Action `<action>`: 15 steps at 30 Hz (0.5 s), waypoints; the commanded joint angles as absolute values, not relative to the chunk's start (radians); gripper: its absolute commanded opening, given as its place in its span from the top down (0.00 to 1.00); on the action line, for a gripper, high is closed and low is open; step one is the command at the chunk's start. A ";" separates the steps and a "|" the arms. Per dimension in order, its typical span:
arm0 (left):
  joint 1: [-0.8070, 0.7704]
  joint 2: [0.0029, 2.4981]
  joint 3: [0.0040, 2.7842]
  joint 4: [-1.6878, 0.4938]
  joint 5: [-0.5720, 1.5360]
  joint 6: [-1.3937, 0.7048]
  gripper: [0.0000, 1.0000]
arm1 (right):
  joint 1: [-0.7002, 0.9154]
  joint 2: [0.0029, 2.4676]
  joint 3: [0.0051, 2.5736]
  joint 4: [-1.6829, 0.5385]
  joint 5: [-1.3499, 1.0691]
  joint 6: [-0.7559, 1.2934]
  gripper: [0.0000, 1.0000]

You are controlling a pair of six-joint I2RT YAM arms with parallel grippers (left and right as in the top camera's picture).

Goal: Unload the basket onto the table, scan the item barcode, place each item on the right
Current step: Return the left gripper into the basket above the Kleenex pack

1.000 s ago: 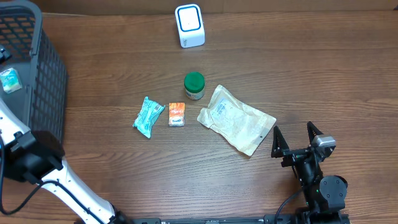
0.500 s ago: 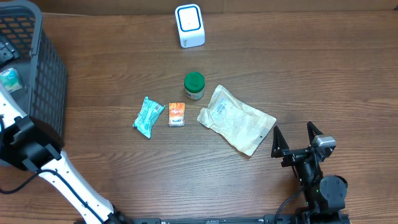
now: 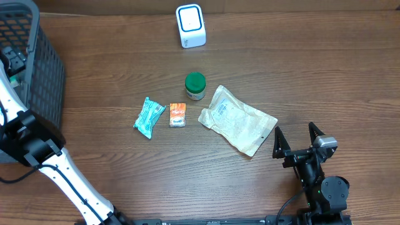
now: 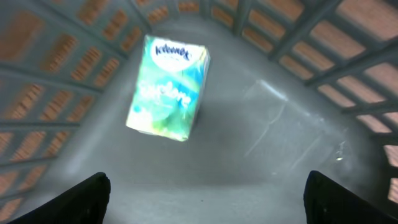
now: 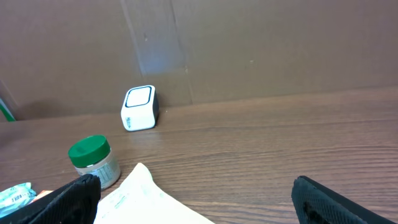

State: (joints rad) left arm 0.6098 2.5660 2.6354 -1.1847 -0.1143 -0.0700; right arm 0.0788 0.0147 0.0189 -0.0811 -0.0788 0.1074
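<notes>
Left gripper (image 4: 208, 190) is hovering, jaws spread and empty, over tissue pack (image 4: 168, 87) inside basket (image 3: 47, 75); right gripper (image 3: 295, 134) is gaping, empty.

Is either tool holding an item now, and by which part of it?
Nothing is held. The left tool is open in the basket, clear of the tissue pack; the right tool is open and empty.
</notes>
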 commanded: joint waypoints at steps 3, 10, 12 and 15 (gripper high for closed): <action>0.616 2.592 2.632 -1.180 -0.087 -0.048 0.19 | 0.076 0.003 0.008 -0.077 -0.081 0.103 0.00; 0.619 2.597 2.624 -1.178 -0.097 -0.048 0.18 | 0.076 0.003 0.008 -0.077 -0.081 0.104 0.00; 0.619 2.597 2.616 -1.180 -0.101 -0.049 0.19 | 0.076 0.003 0.008 -0.077 -0.081 0.104 0.00; 0.619 2.597 2.590 -1.178 -0.109 -0.050 0.20 | 0.076 0.003 0.008 -0.077 -0.081 0.104 0.00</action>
State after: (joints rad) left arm 0.6098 2.5828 2.6205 -1.1801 -0.1051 -0.0700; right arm 0.0788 0.0147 0.0189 -0.0811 -0.0788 0.1070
